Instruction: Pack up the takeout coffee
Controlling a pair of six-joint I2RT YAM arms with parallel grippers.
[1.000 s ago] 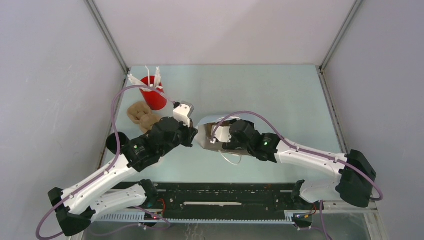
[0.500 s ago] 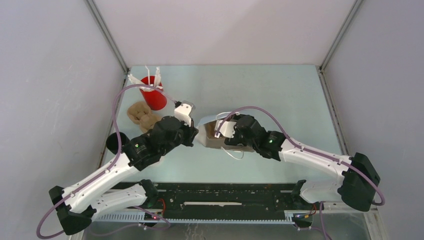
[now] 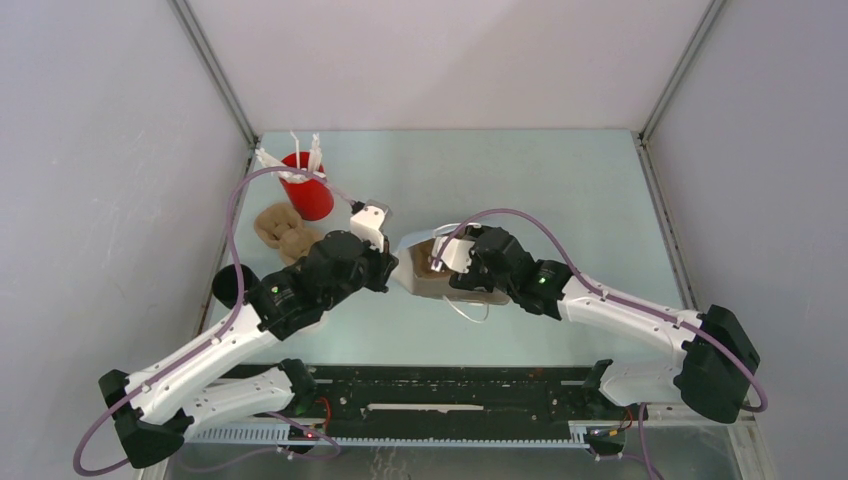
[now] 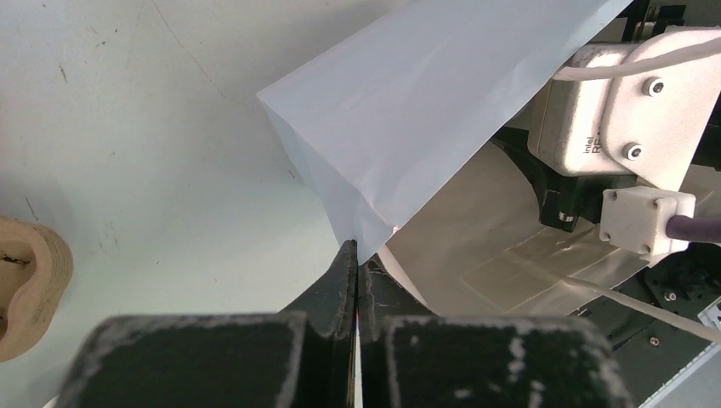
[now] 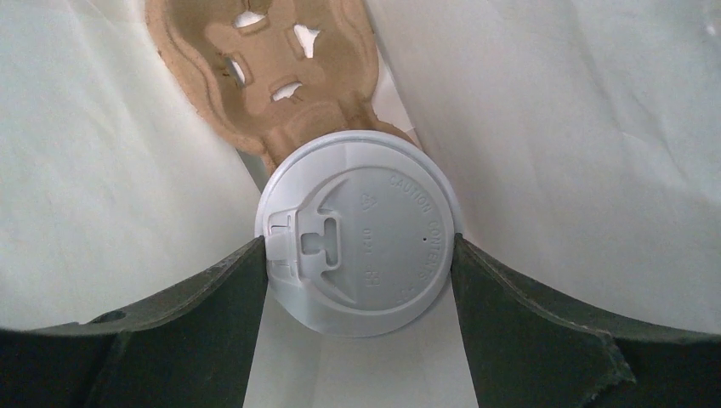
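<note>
Observed: the takeout coffee sits inside the paper bag. Only its white lid shows; the cup body is hidden beneath. The lid's far edge overlaps the end of a brown pulp tray lying deeper in the bag. The white bag walls close in on both sides, leaving little sideways room.

Top view: the cup is hidden under the right wrist. The bag lies between the two arms, with a red cup well apart from it.

The right gripper is spread to lid width, its fingers on either side of the rim but not yet holding the coffee. The left gripper is pinched tight on the bag's mouth edge, probably at a corner fold.
</note>
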